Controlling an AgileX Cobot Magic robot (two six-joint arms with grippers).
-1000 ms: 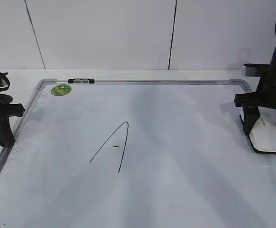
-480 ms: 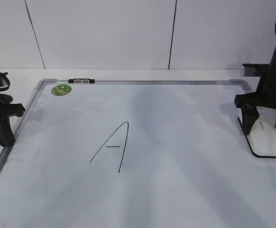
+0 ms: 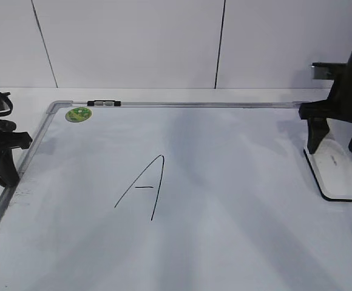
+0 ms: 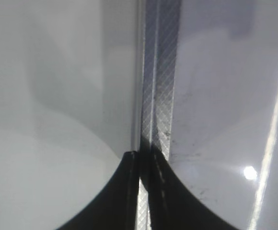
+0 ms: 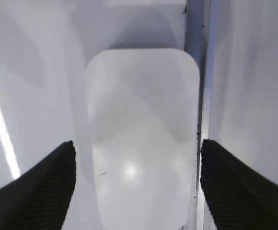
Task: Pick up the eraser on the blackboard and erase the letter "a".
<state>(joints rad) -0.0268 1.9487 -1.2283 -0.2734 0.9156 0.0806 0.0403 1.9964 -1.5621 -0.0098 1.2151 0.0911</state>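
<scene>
Eraser point(image 3: 335, 171) lies flat on the right side of the whiteboard point(image 3: 236, 242), its white top up and its long side just beside the board's right frame, seen here from the exterior camera.

Going left to right: my left gripper point(image 3: 0, 159) rests at the board's left frame, well apart from the eraser. The left wrist camera shows its two dark fingers point(image 4: 111, 201) pressed together with only a thin seam between them, holding nothing, their tips over the silver frame rail point(image 4: 159, 76) that runs up the picture. A round green sticker point(image 3: 78, 114) sits in the board's far left corner, next to a small dark clip point(image 3: 103, 103) on the top rail. Near the middle of the board stands the one letter point(image 3: 142, 188) in view, drawn in thin black marker; it reads as a tall angular capital with a crossbar, and its strokes are whole.

At the far right, my right gripper point(image 3: 341, 142) hangs over the far end of the eraser. In the right wrist camera my fingers point(image 5: 43, 187) are spread wide, one on each side of the white block point(image 5: 141, 139), with clear board showing between the left finger and the eraser. The right finger sits past the frame rail.
</scene>
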